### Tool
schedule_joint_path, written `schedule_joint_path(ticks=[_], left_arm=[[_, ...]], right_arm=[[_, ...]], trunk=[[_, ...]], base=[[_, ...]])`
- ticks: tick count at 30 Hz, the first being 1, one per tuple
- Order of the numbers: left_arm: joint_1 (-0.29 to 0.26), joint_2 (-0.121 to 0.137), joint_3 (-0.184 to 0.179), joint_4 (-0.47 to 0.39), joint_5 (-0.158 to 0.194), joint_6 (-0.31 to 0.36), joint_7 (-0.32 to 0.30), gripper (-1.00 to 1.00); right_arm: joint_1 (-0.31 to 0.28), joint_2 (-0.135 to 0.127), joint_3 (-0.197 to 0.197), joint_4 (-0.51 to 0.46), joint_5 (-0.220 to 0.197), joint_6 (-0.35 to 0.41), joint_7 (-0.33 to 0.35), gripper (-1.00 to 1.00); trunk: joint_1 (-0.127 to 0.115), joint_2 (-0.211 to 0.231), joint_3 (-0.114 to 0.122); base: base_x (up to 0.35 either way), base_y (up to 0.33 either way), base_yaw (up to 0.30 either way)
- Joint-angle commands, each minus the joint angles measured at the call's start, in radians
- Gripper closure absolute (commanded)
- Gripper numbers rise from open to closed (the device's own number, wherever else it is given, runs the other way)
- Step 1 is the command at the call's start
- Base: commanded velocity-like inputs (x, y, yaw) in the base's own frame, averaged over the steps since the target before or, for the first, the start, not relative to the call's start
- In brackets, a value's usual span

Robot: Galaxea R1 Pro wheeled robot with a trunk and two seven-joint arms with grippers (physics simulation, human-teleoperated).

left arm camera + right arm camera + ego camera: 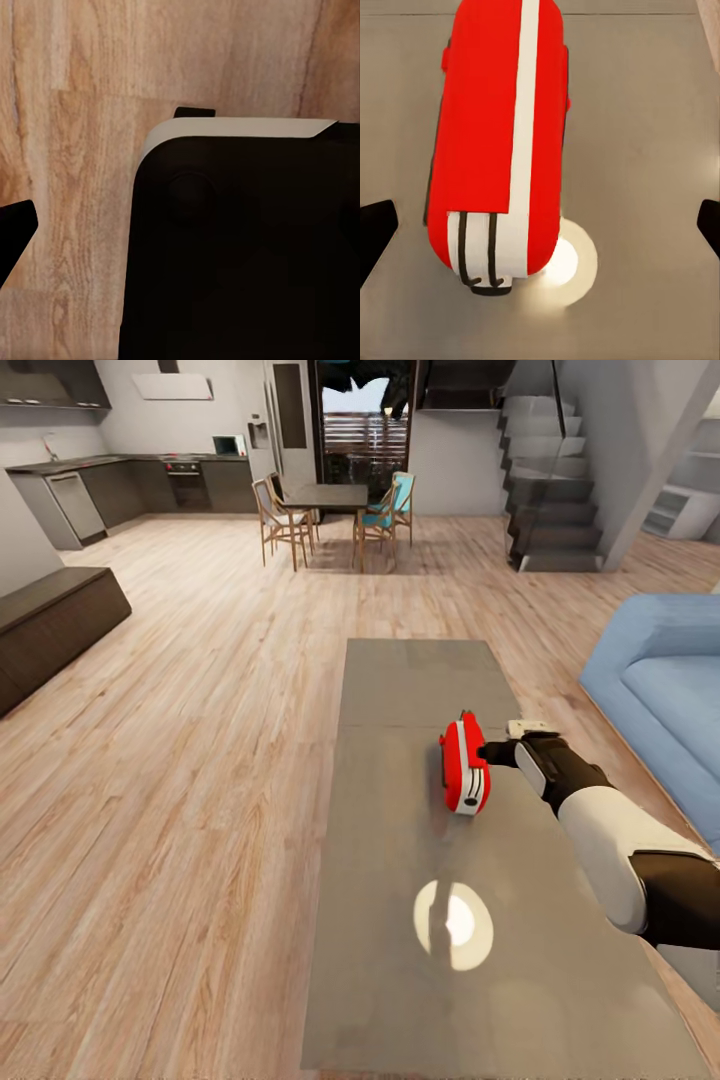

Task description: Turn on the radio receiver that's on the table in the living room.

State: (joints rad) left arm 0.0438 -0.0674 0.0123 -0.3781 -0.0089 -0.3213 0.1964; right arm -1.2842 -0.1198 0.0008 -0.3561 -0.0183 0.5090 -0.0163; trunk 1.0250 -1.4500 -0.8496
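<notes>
Right arm [600, 840] reaching over the grey table [420, 690], its right gripper [493, 752] just beside the red radio receiver [464, 764], which stands on the tabletop. In the right wrist view the fingertips [376, 229] sit wide apart, clear of the radio. Left gripper's state: cannot tell.

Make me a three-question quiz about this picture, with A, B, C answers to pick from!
1. Where is the radio?
A. on the grey table
B. on the sofa
C. on the floor

2. What colour is the radio mostly?
A. green
B. red
C. yellow

3. How are the right gripper's fingers?
A. shut on the radio
B. spread wide apart
C. holding a cup

Answers:
1 A, it stands on the long grey top.
2 B, its body is red with a white band.
3 B, the right wrist view shows the fingertips far apart at both edges, the radio between them untouched.
</notes>
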Motion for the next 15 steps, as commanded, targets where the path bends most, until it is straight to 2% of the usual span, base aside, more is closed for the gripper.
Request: schedule_joint_path(ticks=[1, 7, 15], left_arm=[[0.0, 0.0, 0.0, 0.0, 0.0, 0.0, 0.0, -1.0], [0.001, 0.0, 0.0, 0.0, 0.001, 0.001, 0.0, -1.0], [0.0, 0.0, 0.0, 0.001, 0.001, 0.001, 0.0, -1.0]], right_arm=[[0.0, 0.003, 0.0, 0.0, 0.0, 0.0, 0.0, -1.0], [0.0, 0.023, 0.002, 0.0, 0.0, -0.003, 0.002, -1.0], [0.0, 0.029, 0.002, 0.001, 0.0, -0.028, 0.002, -1.0]], trunk=[[0.0, 0.0, -0.002], [0.0, 0.0, -0.011], [0.0, 0.0, -0.024]], base=[[0.0, 0.0, 0.0], [0.0, 0.0, -0.023], [0.0, 0.0, -0.071]])
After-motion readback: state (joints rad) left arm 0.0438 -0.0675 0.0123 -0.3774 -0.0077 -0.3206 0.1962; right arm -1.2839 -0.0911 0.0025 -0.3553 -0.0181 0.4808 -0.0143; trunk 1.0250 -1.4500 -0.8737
